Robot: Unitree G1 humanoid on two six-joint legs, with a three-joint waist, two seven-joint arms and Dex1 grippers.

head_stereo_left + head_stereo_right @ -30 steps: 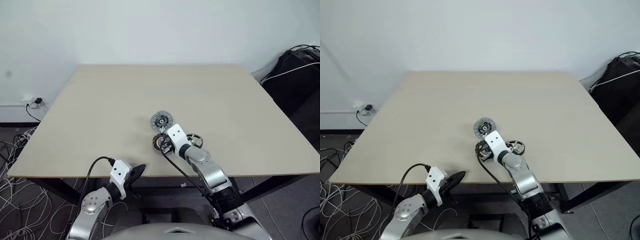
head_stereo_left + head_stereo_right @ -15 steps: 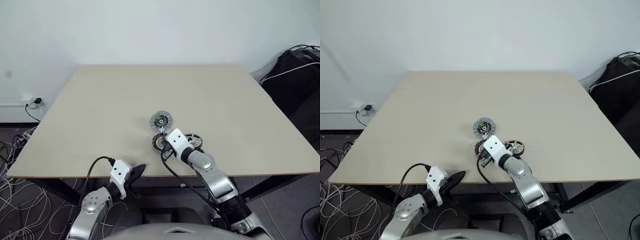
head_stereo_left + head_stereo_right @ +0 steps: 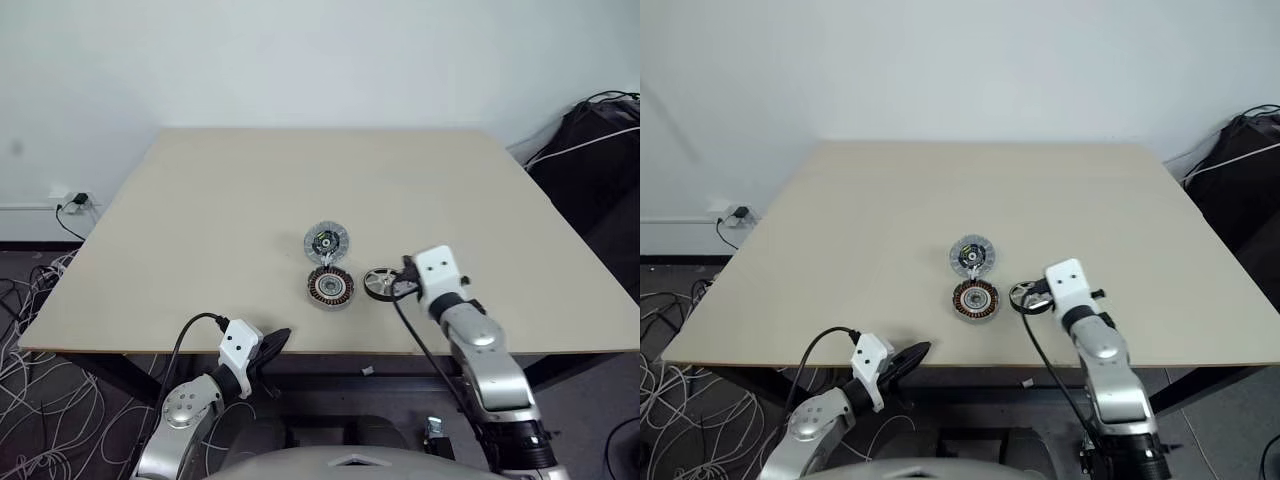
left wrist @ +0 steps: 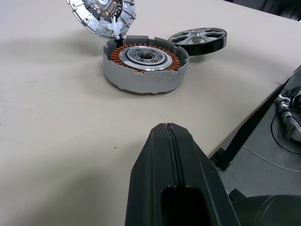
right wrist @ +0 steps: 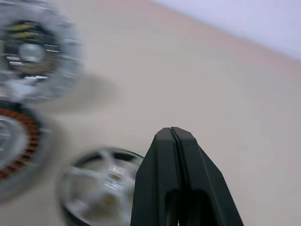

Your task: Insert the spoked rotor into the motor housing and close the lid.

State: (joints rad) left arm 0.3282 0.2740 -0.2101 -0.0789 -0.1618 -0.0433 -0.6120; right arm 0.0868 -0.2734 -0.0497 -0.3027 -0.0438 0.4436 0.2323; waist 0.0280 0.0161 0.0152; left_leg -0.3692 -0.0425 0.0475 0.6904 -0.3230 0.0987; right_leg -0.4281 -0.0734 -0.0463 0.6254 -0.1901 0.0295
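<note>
The motor housing [image 3: 330, 288], a disc with copper windings, lies near the table's front edge. Behind it the lid [image 3: 326, 241] shows its green-and-black face; in the left wrist view the lid [image 4: 101, 14] stands tilted against the housing [image 4: 145, 63]. To the housing's right the spoked rotor [image 3: 380, 284] lies flat on the table. My right gripper [image 3: 405, 279] is shut and empty at the rotor's right edge; in its wrist view the tips [image 5: 171, 132] sit above the rotor [image 5: 99, 188]. My left gripper [image 3: 280, 337] is shut and empty at the table's front edge, pointing toward the housing.
The beige table [image 3: 200, 200] is bare apart from the three parts. Loose cables [image 3: 30, 340] lie on the floor at the left. A black bag with white cords [image 3: 595, 150] stands beyond the table's far right corner.
My right arm has swung to the right, off the housing, and now sits beside the rotor. The housing is uncovered. The left arm has not moved.
</note>
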